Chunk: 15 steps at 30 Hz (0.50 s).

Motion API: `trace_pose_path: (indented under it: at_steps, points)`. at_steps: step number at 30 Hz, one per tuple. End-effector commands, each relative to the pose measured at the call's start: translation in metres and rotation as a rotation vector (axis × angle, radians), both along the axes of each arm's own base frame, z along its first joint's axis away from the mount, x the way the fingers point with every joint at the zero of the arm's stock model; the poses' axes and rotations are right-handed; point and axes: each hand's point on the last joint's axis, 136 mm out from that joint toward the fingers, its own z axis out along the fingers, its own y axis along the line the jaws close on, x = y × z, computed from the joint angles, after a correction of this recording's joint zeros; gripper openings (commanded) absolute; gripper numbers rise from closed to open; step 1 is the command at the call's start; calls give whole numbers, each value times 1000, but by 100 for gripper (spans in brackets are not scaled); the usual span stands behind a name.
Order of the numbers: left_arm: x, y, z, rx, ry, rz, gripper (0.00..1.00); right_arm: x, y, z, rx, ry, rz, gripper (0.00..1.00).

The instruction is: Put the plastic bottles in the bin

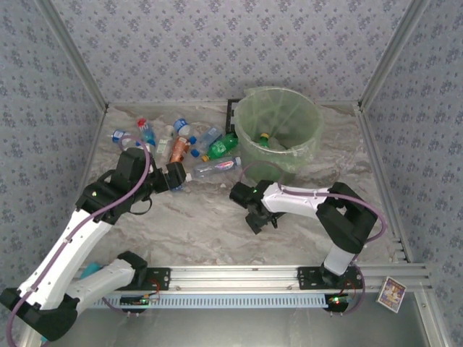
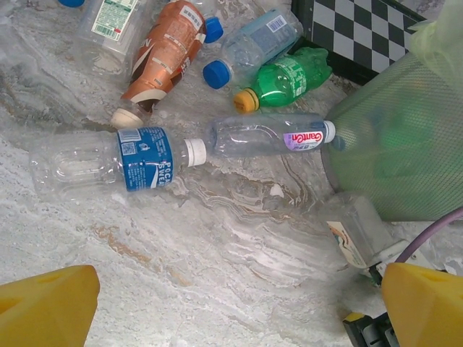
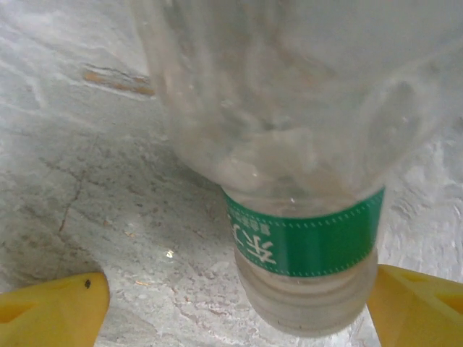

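The bin (image 1: 278, 134) stands at the back right, lined with a light-green bag, a few bottles inside. Several plastic bottles lie in a heap (image 1: 181, 144) to its left. In the left wrist view I see a blue-labelled clear bottle (image 2: 141, 159), a pink-labelled clear one (image 2: 268, 136), a green one (image 2: 289, 78) and an orange one (image 2: 163, 54). My left gripper (image 2: 235, 303) hovers open in front of them, nothing between its fingers. My right gripper (image 3: 237, 296) is open around the lower end of a clear bottle with a green band (image 3: 304, 238); the right finger (image 3: 419, 311) touches it, the left finger (image 3: 58, 311) stands apart.
A black rack with a checkered panel (image 2: 362, 32) stands against the bin's left side. Patterned walls and metal rails close in the marble table (image 1: 202, 224) on three sides. A small card (image 1: 391, 293) lies off the front right corner.
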Motion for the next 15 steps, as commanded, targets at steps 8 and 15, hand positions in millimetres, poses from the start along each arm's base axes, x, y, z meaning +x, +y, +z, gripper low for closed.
trace_pose_path:
  at_steps: [8, 15]
  points:
    - [4, 5, 19, -13, -39, 40, 100, 26, 19, -6, 110, -12, 24, 86]
    - [4, 8, 22, 4, -50, 44, 100, 36, 29, 11, 130, -52, 35, 83]
